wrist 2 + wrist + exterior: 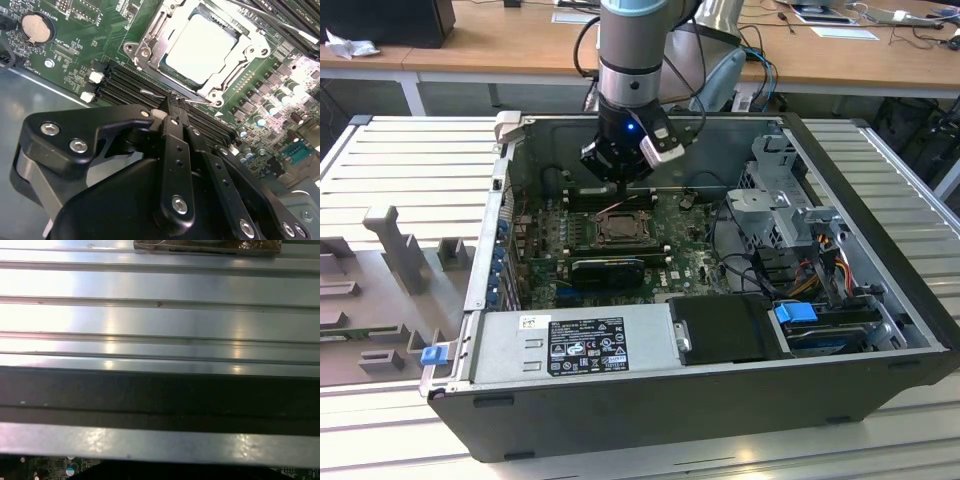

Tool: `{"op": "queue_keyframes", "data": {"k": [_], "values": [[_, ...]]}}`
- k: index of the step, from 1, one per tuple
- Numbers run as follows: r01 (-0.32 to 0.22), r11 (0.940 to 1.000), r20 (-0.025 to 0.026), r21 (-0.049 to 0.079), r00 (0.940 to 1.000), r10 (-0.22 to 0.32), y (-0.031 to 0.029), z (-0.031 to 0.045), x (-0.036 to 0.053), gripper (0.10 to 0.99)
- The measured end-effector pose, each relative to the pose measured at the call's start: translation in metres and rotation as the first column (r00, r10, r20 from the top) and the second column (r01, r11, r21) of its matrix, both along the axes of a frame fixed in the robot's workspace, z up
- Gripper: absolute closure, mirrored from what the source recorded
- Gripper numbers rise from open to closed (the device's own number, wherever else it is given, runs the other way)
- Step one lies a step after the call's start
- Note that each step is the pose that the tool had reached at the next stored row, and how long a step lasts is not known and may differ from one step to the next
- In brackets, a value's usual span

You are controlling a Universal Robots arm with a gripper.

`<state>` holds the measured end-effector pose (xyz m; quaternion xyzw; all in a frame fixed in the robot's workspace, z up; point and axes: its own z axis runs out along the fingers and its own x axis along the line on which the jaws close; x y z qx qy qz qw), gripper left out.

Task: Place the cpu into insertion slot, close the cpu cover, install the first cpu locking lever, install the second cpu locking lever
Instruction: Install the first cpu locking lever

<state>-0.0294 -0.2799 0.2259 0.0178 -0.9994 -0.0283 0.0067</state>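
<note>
My pincer is pressed together, tips at the thin locking lever; can't tell if it's gripped. The lever wire runs along the insertion slot edge nearest me. The cpu is seated under the cpu cover, just beyond my tips.

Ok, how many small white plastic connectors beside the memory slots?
At least 3: two adjacent at one end of the black memory slots and another at the other end; the tool may hide more.
</note>
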Motion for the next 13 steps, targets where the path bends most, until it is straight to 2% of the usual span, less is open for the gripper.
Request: {"op": "queue_keyframes", "data": {"k": [2,3,5,7,13], "values": [[0.0,1.0,0.0005,0.004,1.0,0.0,0.0,-0.0005,0.0004,0.98],[0.0,1.0,0.0028,0.004,1.0,0.0,-0.0001,-0.0005,0.0004,0.98],[-0.001,1.0,0.0134,0.005,0.9999,0.001,-0.0005,-0.0008,0.0004,0.98],[-0.002,1.0,0.0216,0.005,0.9998,0.002,-0.0011,-0.0015,0.0005,0.98],[-0.001,1.0,0.0221,0.007,0.9998,0.001,-0.0041,-0.0066,0.004,0.98]]}}
